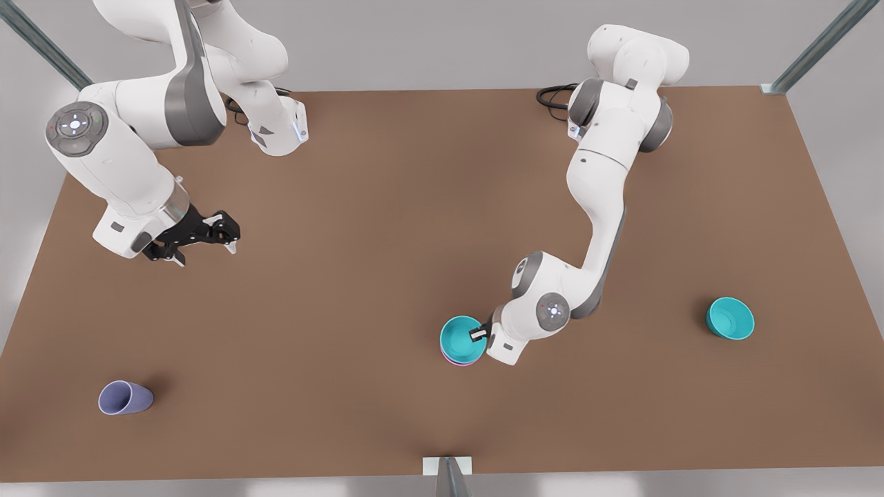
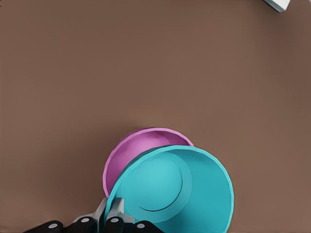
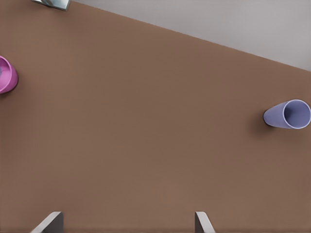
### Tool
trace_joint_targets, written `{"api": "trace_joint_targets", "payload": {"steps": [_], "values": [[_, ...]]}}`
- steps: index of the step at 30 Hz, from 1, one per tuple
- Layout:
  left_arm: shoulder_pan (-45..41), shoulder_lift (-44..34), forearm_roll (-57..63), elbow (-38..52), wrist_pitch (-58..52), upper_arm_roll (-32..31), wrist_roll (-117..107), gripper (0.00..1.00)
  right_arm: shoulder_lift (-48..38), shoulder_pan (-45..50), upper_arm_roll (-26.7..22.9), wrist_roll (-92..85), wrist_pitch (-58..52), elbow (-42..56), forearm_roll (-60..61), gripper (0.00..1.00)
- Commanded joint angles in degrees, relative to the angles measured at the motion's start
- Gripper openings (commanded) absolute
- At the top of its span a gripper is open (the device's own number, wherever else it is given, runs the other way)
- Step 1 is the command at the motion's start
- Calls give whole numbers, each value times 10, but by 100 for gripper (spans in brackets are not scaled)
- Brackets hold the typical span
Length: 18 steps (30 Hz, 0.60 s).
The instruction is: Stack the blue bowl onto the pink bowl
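Observation:
The blue bowl (image 1: 461, 337) is held by its rim in my left gripper (image 1: 478, 334), the arm on the front view's right. In the left wrist view the blue bowl (image 2: 180, 189) sits over the pink bowl (image 2: 141, 145) and covers most of it, with the left gripper (image 2: 111, 216) shut on the bowl's edge. Only a thin pink bowl (image 1: 461, 362) rim shows beneath in the front view. I cannot tell if the two bowls touch. My right gripper (image 1: 207, 254) waits open above the table at the front view's left, far from both bowls.
A second teal bowl (image 1: 730, 318) stands upright at the front view's right. A lavender-blue cup (image 1: 124, 397) stands upright at the near left, and the cup (image 3: 287, 114) appears in the right wrist view with the pink bowl (image 3: 6, 75).

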Motion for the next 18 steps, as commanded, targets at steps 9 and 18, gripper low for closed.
{"api": "trace_joint_targets", "payload": {"steps": [9,18], "values": [[67,-77,38,1,-153,5,-42,100,-1,1,0,-10,0,0,-2,100],[187,-451,203,-192,-345,6,365,100,-45,1,-79,-11,87,-58,3,100]]}}
